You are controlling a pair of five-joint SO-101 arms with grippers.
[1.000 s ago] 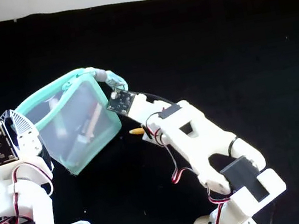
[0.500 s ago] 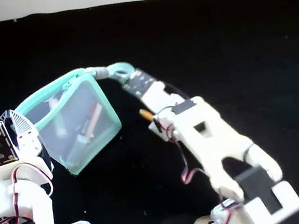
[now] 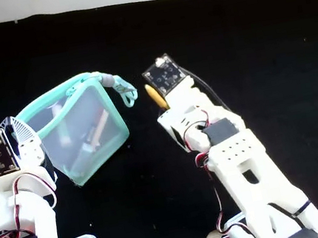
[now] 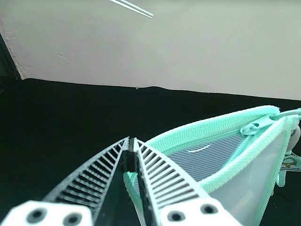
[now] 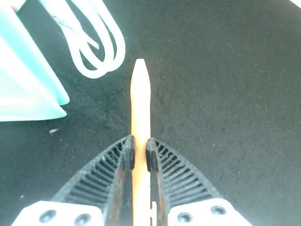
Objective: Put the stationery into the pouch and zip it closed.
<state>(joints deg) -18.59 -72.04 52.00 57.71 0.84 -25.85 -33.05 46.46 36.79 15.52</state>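
At the left, the left gripper (image 4: 131,147) is seen pressed together on the rim of the pouch (image 3: 84,132), so that the pouch is held up from the table (image 3: 256,40) with its mouth gaping upward. At least two items are already seen inside through the wall. The zipper pull (image 4: 256,126) is found at the far end of the mouth, and from it a cord (image 3: 126,91) hangs in loops. To the right of the cord, apart from the pouch, the pen (image 5: 140,94) is clamped between the fingers of the right gripper (image 5: 139,149), with its tip pointing forward from them. The step in hand is judged to be the carrying of the pen into the pouch. To do it well, the pen should be brought above the open mouth and tilted tip-down before it is released. The cord should be avoided, since it could be caught by the tip. The rim should be gripped firmly at the left, because a soft pouch is easily pushed aside or closed. As for materials, the fingers of both grippers are made as a ribbed plastic lattice, probably a little yielding. The pouch is edged with mint-green woven tape, and its wall is a thin, translucent, finely lined sheet that looks floppy. The cord is thin, pale and round. The pen is orange, smooth and round, narrowing to a blunt tip, so it may be slippery. The table is covered with matte black cloth.
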